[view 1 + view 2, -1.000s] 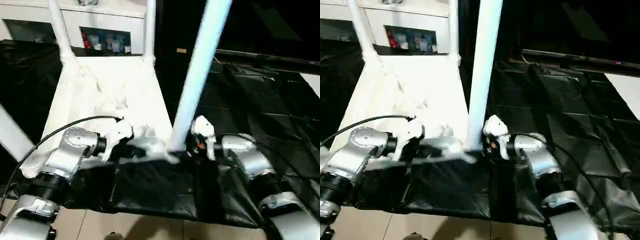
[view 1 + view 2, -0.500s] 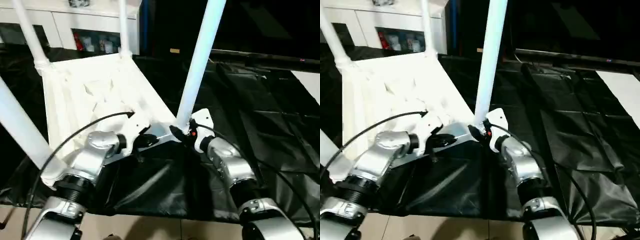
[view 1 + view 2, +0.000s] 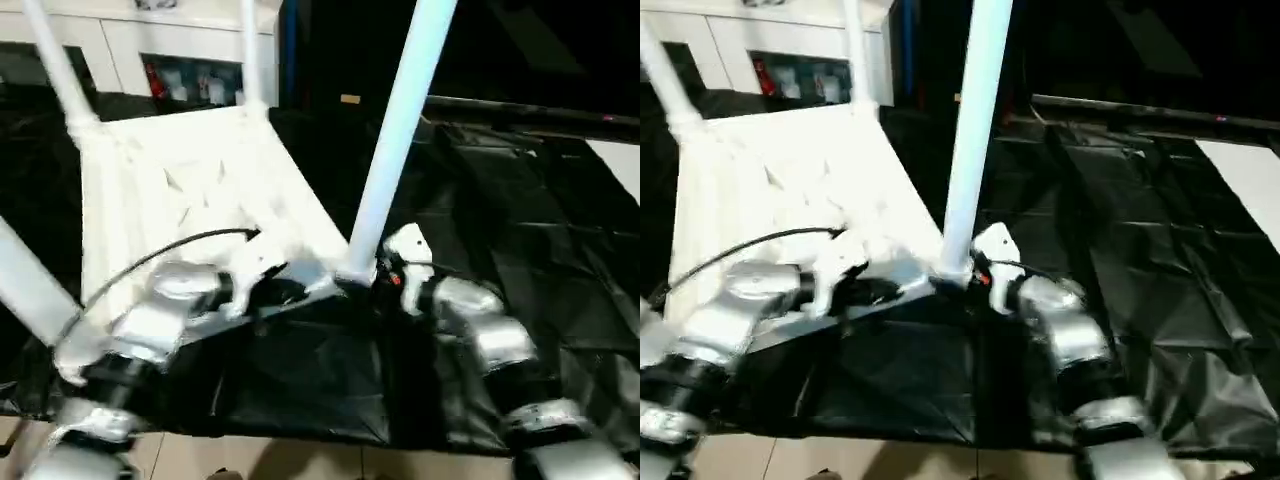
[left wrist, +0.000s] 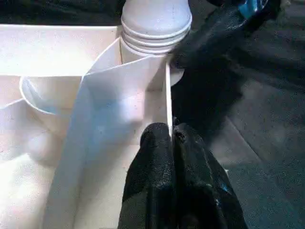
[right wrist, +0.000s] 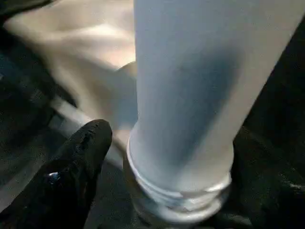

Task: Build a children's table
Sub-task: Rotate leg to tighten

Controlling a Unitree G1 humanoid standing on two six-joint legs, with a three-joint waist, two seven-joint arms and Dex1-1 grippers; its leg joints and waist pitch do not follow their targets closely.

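The children's table top (image 3: 190,190) lies upside down, ribbed side up, with white legs standing in its corner sockets. The near right leg (image 3: 395,130) rises from the corner closest to both grippers. My left gripper (image 3: 290,290) is shut on the thin rim wall (image 4: 167,109) of the top, right beside that socket. At the leg's base my right gripper (image 3: 375,275) is open, with one black finger (image 5: 81,162) on one side of the leg (image 5: 190,95) and a small gap between them. Two far legs (image 3: 248,50) stand at the back corners.
A crinkled black plastic sheet (image 3: 520,200) covers the work surface. A white cabinet with glass doors (image 3: 190,70) stands behind the table top. A flat white board (image 3: 1250,170) lies at the far right. Pale floor tiles (image 3: 300,460) show below the sheet's front edge.
The camera has swung about. My right gripper's fingers have spread wider around the leg's base. The left gripper stays pinched on the rim.
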